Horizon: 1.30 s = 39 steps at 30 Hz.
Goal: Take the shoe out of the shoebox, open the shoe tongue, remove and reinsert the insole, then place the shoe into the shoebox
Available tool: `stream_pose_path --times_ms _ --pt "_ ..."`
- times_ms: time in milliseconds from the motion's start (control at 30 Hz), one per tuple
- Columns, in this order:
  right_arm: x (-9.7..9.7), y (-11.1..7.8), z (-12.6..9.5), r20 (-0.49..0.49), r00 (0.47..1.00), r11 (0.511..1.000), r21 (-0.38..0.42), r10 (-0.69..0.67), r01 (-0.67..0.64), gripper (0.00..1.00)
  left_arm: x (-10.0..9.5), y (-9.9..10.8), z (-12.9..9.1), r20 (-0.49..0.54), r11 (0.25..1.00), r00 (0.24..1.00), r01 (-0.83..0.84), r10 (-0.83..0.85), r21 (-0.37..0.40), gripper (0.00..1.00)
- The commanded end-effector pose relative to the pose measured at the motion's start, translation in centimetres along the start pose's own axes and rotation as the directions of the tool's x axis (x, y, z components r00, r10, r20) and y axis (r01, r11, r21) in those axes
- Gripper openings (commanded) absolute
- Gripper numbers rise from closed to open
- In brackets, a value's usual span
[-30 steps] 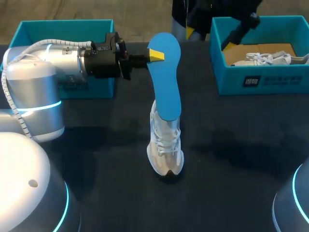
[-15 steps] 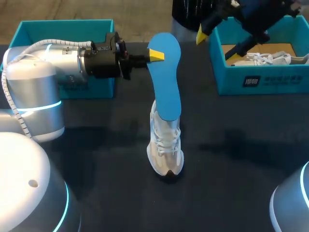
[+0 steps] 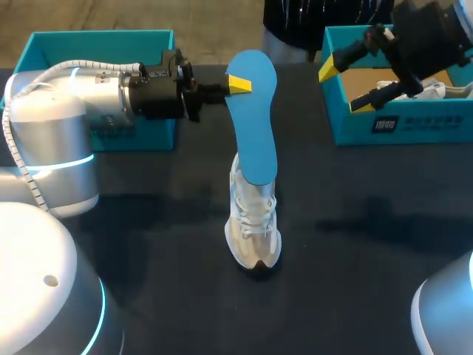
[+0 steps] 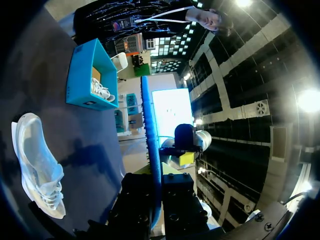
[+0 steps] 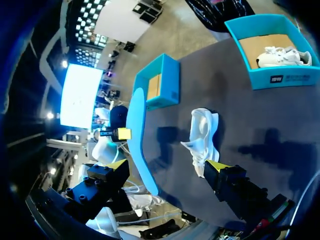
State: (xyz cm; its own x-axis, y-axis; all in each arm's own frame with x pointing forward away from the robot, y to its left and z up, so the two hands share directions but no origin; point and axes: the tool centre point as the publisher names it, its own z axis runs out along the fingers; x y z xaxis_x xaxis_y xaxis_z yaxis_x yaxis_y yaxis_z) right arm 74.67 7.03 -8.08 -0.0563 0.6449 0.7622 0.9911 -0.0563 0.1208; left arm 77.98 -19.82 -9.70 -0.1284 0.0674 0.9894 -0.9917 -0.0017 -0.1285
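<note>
A white shoe (image 3: 255, 225) stands on the dark table with its toe toward the front edge. My left gripper (image 3: 235, 85) is shut on the upper part of a blue insole (image 3: 255, 126), which hangs in the air over the shoe's heel end. In the left wrist view the insole (image 4: 150, 150) runs edge-on out from between my left gripper's (image 4: 156, 182) fingers, apart from the shoe (image 4: 37, 165). My right gripper (image 3: 345, 87) hangs open and empty above the left wall of the right shoebox (image 3: 414, 126). From my right gripper (image 5: 165, 165) the insole (image 5: 137, 135) and shoe (image 5: 205, 132) lie ahead.
The right teal shoebox (image 5: 280, 77) holds another white shoe (image 3: 410, 90). A second teal box (image 3: 103, 41) stands at the back left, behind my left arm. Bare dark tabletop surrounds the shoe.
My right gripper has swung a little rightward and lower, over the right box's left wall. The left arm and the insole have kept still.
</note>
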Motion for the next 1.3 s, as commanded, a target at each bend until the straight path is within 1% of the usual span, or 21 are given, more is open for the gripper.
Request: stream_pose_path --times_ms 33,533,1033,1067,1100,1167,1200,1233,1300 --pt "-1.0 -0.7 0.3 -0.349 0.937 1.000 -0.023 -0.006 -0.002 1.00 0.0 0.1 0.0 0.003 1.000 1.000 0.000 0.000 0.001 0.00" --pt "-2.0 -0.7 1.2 -0.409 0.913 1.000 -0.018 -0.008 0.001 1.00 0.0 0.1 0.0 0.003 1.000 1.000 0.000 0.000 0.001 0.00" --pt "-2.1 -0.8 1.3 -0.411 0.912 1.000 -0.018 -0.003 -0.005 1.00 0.0 0.1 0.0 0.003 1.000 1.000 0.000 0.000 0.001 0.00" --pt "-2.1 -0.8 1.3 -0.411 0.912 1.000 -0.018 -0.003 -0.005 1.00 -0.1 0.1 -0.1 0.031 0.997 0.997 -0.077 0.078 -0.032 0.00" --pt "-2.1 -0.8 1.3 -0.411 0.912 1.000 -0.018 -0.003 -0.005 1.00 -0.1 0.1 -0.2 0.030 0.993 0.993 -0.114 0.114 -0.029 0.00" --pt "-2.1 -0.8 1.3 -0.411 0.912 1.000 -0.018 -0.003 -0.005 1.00 0.1 0.0 -0.2 0.007 0.973 0.975 -0.224 0.224 -0.054 0.00" --pt "-2.1 -0.8 1.3 -0.411 0.912 1.000 -0.018 -0.003 -0.005 1.00 0.3 0.0 -0.3 -0.009 0.968 0.969 -0.247 0.247 -0.042 0.00" --pt "-2.1 -0.8 1.3 -0.411 0.912 1.000 -0.018 -0.003 -0.005 1.00 0.4 0.0 -0.3 -0.008 0.941 0.943 -0.333 0.334 -0.064 0.00" --pt "-2.1 -0.8 1.3 -0.411 0.912 1.000 -0.018 -0.003 -0.005 1.00 0.4 0.0 -0.4 -0.025 0.899 0.900 -0.436 0.435 -0.053 0.00"
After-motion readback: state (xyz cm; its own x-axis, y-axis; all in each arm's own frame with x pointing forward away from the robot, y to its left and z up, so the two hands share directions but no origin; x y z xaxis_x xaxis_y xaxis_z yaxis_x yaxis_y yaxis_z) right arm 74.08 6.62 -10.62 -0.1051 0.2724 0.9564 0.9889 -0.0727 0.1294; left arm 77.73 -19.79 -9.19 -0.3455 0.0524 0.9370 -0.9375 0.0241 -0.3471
